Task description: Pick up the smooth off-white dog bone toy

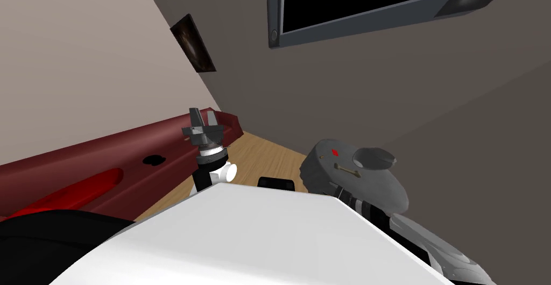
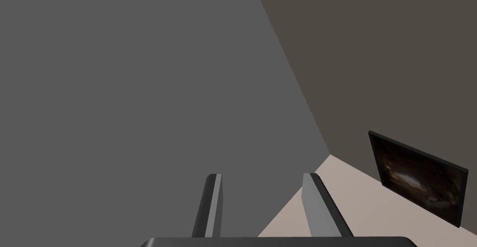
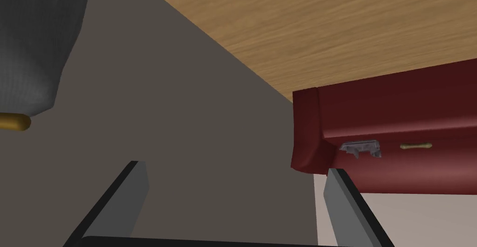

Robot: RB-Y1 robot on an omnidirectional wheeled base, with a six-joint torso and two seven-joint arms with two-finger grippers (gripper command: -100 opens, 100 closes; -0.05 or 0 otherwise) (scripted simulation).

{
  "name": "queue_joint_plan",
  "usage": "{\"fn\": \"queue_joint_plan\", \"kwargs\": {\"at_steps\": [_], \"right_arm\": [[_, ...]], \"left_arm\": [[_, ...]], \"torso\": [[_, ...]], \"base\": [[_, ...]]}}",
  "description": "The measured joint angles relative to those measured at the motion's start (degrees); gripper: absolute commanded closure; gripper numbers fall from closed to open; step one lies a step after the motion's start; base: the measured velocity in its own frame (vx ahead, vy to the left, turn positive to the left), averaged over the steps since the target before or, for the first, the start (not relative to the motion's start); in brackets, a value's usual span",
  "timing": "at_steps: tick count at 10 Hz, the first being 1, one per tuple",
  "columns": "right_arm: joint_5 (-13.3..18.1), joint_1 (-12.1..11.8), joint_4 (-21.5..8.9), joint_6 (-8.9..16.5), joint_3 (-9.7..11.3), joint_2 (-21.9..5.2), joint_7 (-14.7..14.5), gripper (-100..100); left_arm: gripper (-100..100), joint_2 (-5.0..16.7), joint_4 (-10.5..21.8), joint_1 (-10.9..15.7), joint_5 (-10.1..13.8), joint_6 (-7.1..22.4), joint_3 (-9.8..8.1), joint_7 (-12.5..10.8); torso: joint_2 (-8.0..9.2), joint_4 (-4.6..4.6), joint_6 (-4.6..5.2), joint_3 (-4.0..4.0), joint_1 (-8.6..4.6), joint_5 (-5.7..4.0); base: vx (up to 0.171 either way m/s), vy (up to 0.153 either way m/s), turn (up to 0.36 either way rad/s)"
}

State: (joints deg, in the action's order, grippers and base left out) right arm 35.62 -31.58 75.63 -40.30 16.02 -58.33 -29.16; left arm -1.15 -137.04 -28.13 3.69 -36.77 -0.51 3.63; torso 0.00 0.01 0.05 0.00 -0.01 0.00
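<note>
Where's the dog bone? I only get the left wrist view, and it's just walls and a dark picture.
Observer: The right wrist view shows a small pale bone toy lying on a dark red sofa.
Operator: Is anything next to it?
Observer: Yes, a grey object lies beside it on the sofa, between the bone and the armrest.
Operator: Is the right hand holding something?
Observer: No, the right gripper is open and holds nothing.

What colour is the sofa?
The sofa is dark red, clearest in the right wrist view.
</note>
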Motion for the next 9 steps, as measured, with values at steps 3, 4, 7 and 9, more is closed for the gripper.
{"fn": "queue_joint_plan", "kwargs": {"at_steps": [3, 4, 7, 9], "right_arm": [[2.06, 1.55, -6.3, 0.05, 0.52, -1.99, -2.28, -100], [3.64, 3.01, -8.58, 1.16, 1.49, -3.22, -2.76, -100], [6.06, 3.99, -14.37, 3.14, 1.84, -5.79, -4.77, -100], [7.8, 5.62, -19.09, 4.49, 2.66, -5.84, -6.18, -100]], "left_arm": [[0, 0.0, 0.0, 0.01, 0.0, 0.0, 0.0, 0.0], [0, 0.0, 0.0, 0.01, 0.0, 0.0, 0.0, 0.0], [0, 0.0, 0.0, 0.0, 0.0, 0.0, 0.0, 0.0], [0, 0.0, 0.0, 0.0, 0.0, 0.0, 0.0, 0.0]], "torso": [[-0.04, -0.01, -0.05, -0.02, -0.04, 0.0], [-0.1, -0.02, -0.07, -0.06, -0.09, -0.01], [-0.15, -0.03, -0.05, -0.08, -0.13, -0.02], [-0.12, -0.02, -0.04, -0.07, -0.1, -0.03]], "base": [[0.016, -0.011, 0.169], [0.025, -0.027, 0.113], [0.031, -0.029, 0.165], [0.03, -0.035, 0.224]]}}
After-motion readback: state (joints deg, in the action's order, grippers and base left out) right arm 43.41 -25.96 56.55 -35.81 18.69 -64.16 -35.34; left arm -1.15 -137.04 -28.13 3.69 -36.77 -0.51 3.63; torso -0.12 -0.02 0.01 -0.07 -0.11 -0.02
